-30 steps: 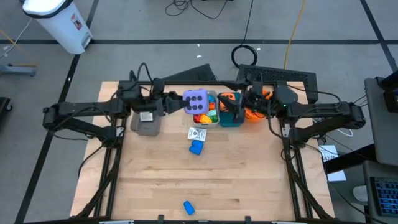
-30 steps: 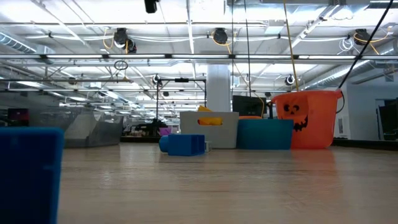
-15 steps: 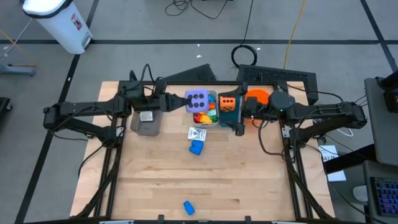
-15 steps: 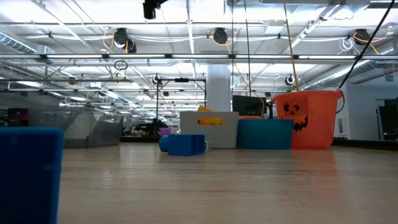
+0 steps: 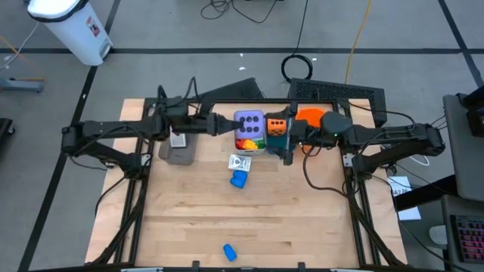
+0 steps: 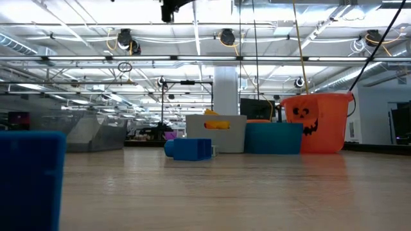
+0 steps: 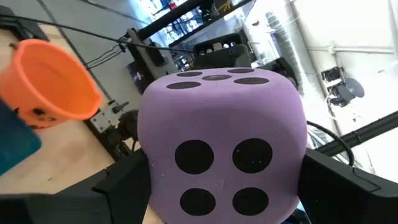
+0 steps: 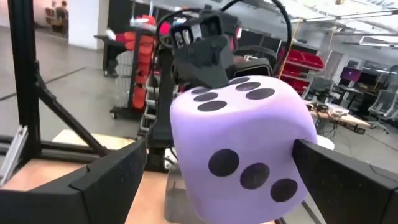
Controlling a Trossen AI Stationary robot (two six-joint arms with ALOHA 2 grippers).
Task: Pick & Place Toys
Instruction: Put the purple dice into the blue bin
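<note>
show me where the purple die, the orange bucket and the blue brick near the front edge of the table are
purple die (image 5: pixel 249 121), high view, its dotted top face
orange bucket (image 6: pixel 319 122), low view, its front wall
blue brick (image 5: pixel 229 251), high view, its top

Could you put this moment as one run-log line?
left gripper: shut on purple die, above grey bin | right gripper: open, facing die

An industrial lab hall is indicated by exposed ceiling trusses (image 6: pixel 205 59), grey taped concrete floor (image 5: pixel 189 30), and red parts-bin racks (image 8: pixel 134 46).
</note>
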